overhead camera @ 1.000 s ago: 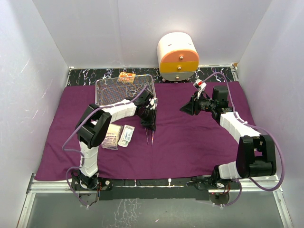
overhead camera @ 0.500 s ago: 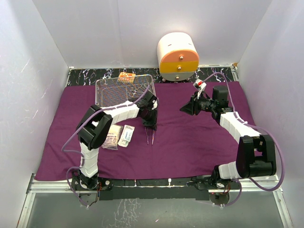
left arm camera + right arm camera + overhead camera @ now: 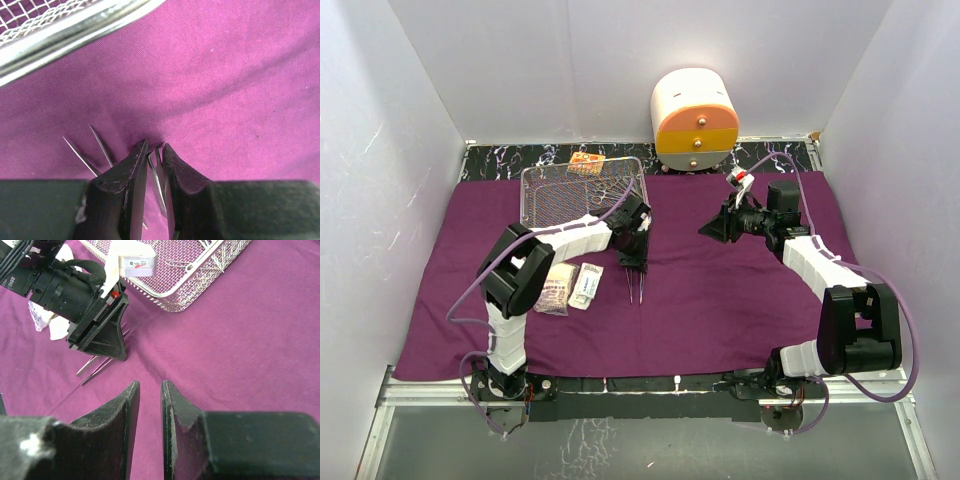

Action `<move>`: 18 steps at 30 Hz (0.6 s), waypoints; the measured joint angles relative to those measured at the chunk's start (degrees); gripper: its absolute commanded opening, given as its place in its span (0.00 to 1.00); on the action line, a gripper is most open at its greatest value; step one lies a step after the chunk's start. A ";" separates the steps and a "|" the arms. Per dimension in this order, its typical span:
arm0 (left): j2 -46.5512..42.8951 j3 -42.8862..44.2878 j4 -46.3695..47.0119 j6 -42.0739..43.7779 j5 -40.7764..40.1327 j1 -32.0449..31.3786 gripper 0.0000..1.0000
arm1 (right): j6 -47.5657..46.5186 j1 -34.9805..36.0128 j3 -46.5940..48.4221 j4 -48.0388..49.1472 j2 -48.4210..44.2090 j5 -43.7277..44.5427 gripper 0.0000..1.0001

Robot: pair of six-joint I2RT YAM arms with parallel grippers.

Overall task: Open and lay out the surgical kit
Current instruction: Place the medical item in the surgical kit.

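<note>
The surgical kit (image 3: 750, 310) is partly laid out: its purple cloth (image 3: 450, 260) lies flat under the wire tray (image 3: 560, 195), with two flat packets (image 3: 572, 285) just in front of the tray. The left gripper (image 3: 154, 146), at the tray's near right corner, pinches tweezers (image 3: 156, 175) against the cloth beside another thin tool (image 3: 100, 145); setting them down seems the step in hand. Next it should let go, lift clear and reach into the tray, where an orange packet (image 3: 585, 162) lies. The right gripper (image 3: 149, 384), right of the tray, is nearly closed and empty. The cabinet (image 3: 695, 118) behind the tray is out of the way.
</note>
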 measured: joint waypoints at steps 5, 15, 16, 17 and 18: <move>-0.55 -0.76 0.63 -0.11 -0.72 0.00 0.20 | -0.22 0.00 0.00 -0.13 0.00 0.00 0.22; -1.49 -2.10 1.92 0.22 -1.53 0.00 0.25 | -0.55 0.00 0.00 -0.39 0.00 0.00 0.22; -1.53 -2.21 2.08 0.33 -1.62 0.00 0.26 | -0.55 0.00 0.00 -0.46 0.00 0.00 0.22; -1.62 -2.34 2.21 0.42 -1.62 0.00 0.26 | -0.57 0.00 0.00 -0.57 0.00 0.00 0.22; -1.64 -2.40 2.32 0.52 -1.64 0.00 0.26 | -0.57 0.00 0.00 -0.63 0.00 0.00 0.22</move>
